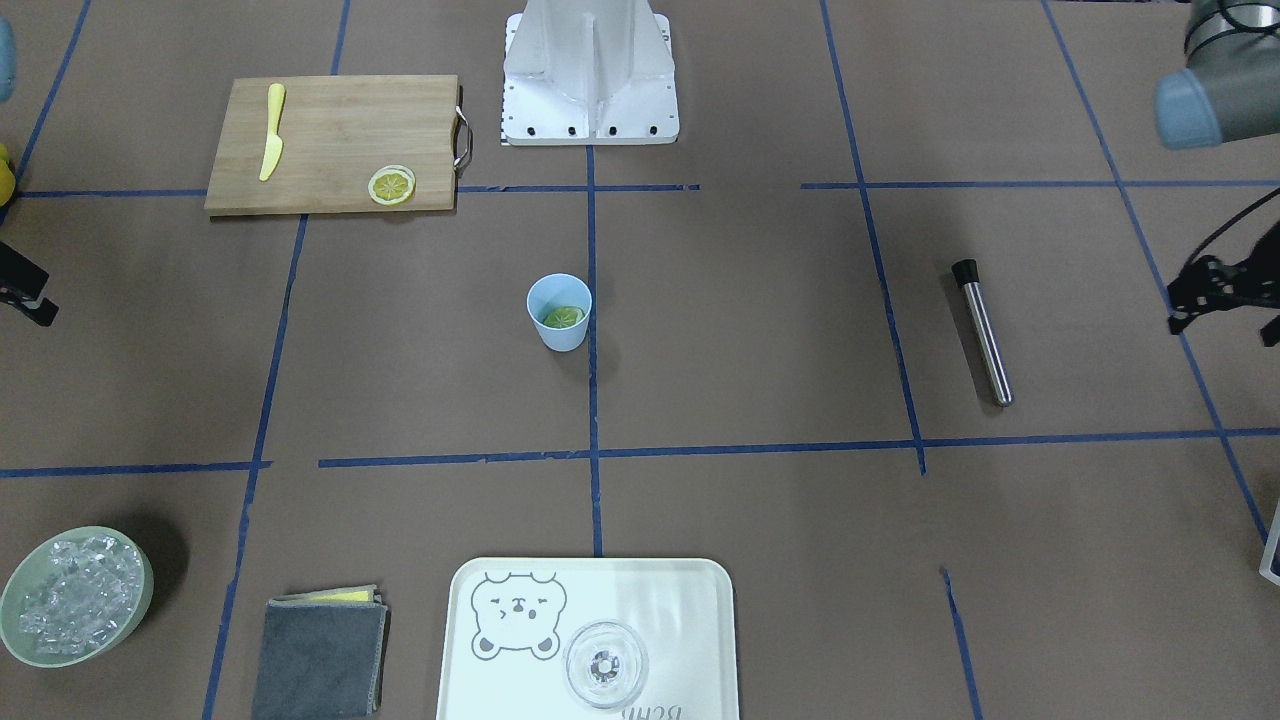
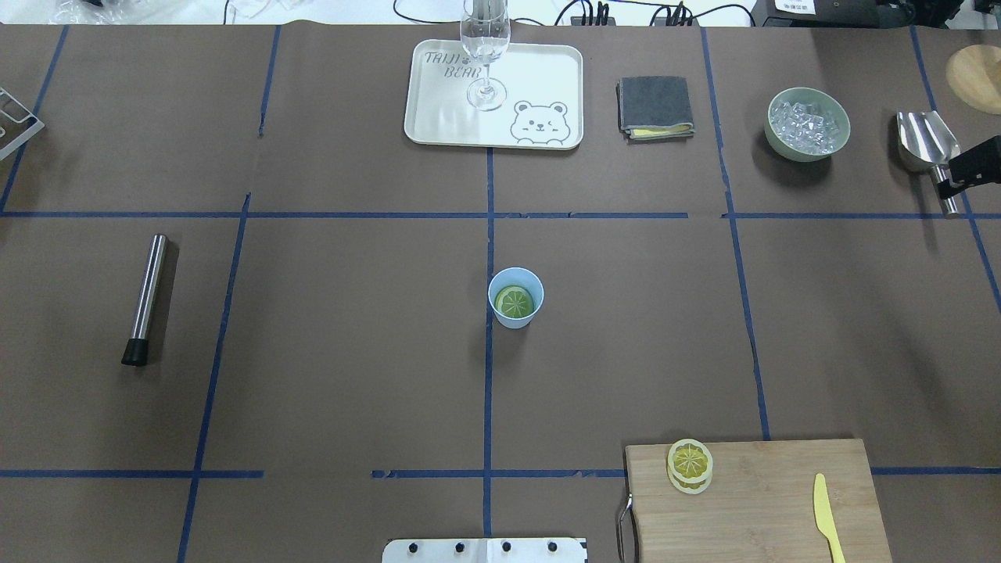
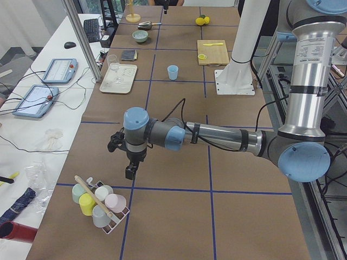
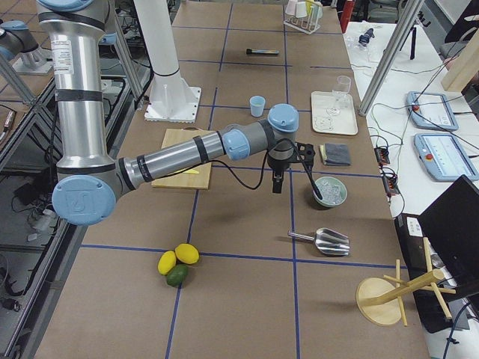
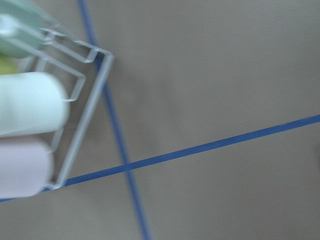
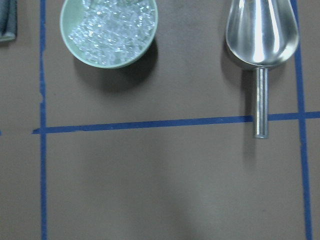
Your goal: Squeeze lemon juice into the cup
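The lemon (image 2: 514,302) lay inside the cup (image 1: 562,338), segmented face up. The cup stood upright near the middle of the table (image 2: 352,352), just beside a blue tape line. Both arms were out at the table's ends, well apart from the cup. The left tool (image 1: 1225,322) hung released, fingers spread, grasping nothing, near a rack of cups (image 3: 118,221). The right tool (image 4: 297,191), cut off at the frame edge in the overhead view, seemed likewise released above the bowl of ice (image 2: 805,156) and the metal scoop (image 2: 923,141). A flatter slice (image 2: 690,465) and a yellow knife (image 2: 826,520) rested on the cutting board (image 2: 766,508).
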You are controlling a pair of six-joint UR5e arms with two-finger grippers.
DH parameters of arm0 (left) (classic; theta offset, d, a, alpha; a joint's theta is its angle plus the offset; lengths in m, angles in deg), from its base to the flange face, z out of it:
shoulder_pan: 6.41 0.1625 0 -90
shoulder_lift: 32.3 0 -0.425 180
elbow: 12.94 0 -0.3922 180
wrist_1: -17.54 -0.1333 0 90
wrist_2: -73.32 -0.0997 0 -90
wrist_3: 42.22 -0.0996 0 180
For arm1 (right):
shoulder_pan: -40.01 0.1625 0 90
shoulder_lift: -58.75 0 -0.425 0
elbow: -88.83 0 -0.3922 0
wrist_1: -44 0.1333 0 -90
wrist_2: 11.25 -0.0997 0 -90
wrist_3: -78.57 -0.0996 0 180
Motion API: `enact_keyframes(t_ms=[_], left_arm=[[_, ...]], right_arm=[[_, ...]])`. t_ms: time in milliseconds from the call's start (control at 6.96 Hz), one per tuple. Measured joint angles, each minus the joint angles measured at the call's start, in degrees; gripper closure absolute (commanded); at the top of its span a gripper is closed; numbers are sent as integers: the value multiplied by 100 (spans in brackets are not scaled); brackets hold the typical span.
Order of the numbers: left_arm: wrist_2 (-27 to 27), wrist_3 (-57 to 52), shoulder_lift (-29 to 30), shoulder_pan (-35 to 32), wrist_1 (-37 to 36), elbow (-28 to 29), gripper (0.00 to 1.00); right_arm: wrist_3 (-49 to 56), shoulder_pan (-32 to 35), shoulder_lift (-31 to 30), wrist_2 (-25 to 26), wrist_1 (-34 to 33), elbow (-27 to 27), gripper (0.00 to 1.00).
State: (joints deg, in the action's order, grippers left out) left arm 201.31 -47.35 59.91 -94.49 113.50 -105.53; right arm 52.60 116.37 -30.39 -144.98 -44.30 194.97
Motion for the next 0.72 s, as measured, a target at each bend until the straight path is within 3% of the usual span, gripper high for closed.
enact_keyframes(t_ms=[287,719], left_arm=[[709,-184,-52,-312,-742,-31,0],[958,646,-164,-257,-870,-374,0]], right_arm=[[1110,501,-210,-167,5,-515,0],[1416,647,-216,-263,6,-678,0]])
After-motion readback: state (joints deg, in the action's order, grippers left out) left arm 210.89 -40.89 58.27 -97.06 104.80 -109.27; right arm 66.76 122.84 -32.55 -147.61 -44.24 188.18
